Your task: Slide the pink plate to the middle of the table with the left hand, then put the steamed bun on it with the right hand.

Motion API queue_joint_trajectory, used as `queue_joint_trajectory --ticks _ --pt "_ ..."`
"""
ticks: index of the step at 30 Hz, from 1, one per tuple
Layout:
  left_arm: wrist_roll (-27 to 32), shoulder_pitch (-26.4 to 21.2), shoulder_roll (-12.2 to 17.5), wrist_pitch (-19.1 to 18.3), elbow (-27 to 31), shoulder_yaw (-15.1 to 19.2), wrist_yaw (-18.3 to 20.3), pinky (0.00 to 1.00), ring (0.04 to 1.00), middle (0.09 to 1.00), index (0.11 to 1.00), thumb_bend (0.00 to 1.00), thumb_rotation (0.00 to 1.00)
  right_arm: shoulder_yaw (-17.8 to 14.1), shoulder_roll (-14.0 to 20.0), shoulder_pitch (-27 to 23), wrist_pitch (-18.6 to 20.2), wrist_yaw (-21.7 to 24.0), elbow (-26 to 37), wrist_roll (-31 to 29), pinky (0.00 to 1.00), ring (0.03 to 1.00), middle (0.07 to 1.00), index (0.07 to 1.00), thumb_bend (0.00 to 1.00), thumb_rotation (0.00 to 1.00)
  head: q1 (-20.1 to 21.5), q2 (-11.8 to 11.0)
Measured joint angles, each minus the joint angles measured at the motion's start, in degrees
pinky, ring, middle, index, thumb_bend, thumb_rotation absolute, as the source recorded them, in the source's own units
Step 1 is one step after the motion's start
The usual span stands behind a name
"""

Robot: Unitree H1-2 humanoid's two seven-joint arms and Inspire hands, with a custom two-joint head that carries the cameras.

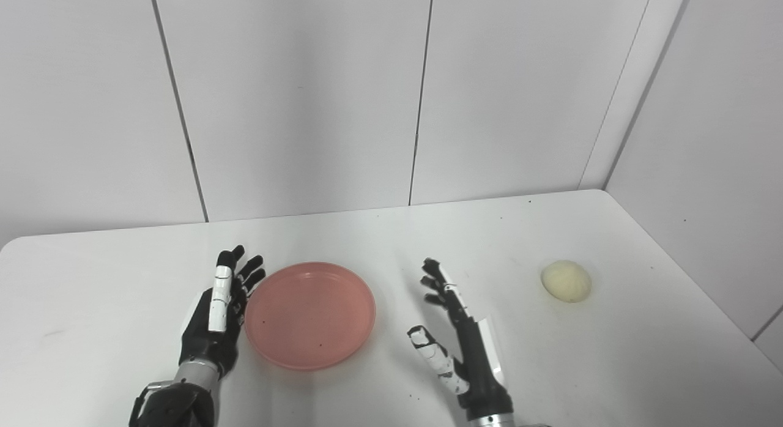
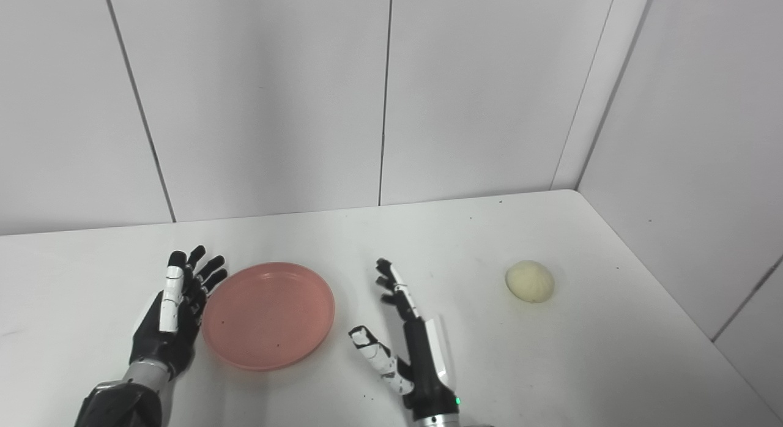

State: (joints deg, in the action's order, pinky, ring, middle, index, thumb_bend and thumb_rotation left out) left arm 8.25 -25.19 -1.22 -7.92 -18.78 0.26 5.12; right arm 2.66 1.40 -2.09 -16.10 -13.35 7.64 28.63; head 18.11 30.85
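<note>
Left eye view: left hand spread flat against plate rim; right hand spread, empty; bun well apart.

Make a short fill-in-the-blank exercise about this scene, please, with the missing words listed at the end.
1. The plate beside the left robot hand has the colour ____.
2. The steamed bun lies on the ____, not on the plate.
3. The right robot hand holds ____; its fingers are apart.
4. The bun lies on the ____ side of the right robot hand.

Missing words: pink; table; nothing; right
</note>
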Motion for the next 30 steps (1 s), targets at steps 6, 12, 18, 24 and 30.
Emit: queue_joint_trajectory --ticks 6,12,18,24,30 --pt "0.02 -0.14 0.08 -0.02 -0.1 0.07 0.34 0.91 0.924 0.911 0.997 0.76 1.0 -2.92 6.87 -5.54 1.67 0.56 2.24 6.86 0.95 0.949 0.915 0.901 0.91 1.0 0.0 -0.09" --pt "-0.01 -0.14 0.42 -0.09 0.03 -0.04 0.59 0.91 0.921 0.907 0.997 0.75 1.0 -6.66 12.17 -7.85 11.66 6.09 6.15 12.2 0.97 0.897 0.869 0.854 0.94 0.99 0.17 0.18" --pt "-0.02 -0.07 0.43 -0.18 0.19 -0.17 0.61 0.9 0.911 0.898 0.988 0.76 1.0 -9.08 15.04 -8.73 24.54 13.71 10.74 18.11 0.94 0.9 0.882 0.854 0.88 0.9 0.17 0.26" --pt "-0.14 -0.04 0.45 -0.16 0.19 -0.75 0.91 0.89 0.902 0.89 0.982 0.77 0.99 -10.44 17.9 -8.99 33.25 20.02 12.03 22.6 1.0 0.927 0.888 0.855 0.86 0.88 -0.44 0.0" --pt "-0.13 0.24 0.48 -0.18 0.57 -0.73 0.97 0.89 0.898 0.888 0.973 0.75 0.98 -10.66 19.24 -10.46 40.61 24.19 11.54 25.8 1.0 0.919 0.893 0.842 0.82 0.78 -1.14 0.26"
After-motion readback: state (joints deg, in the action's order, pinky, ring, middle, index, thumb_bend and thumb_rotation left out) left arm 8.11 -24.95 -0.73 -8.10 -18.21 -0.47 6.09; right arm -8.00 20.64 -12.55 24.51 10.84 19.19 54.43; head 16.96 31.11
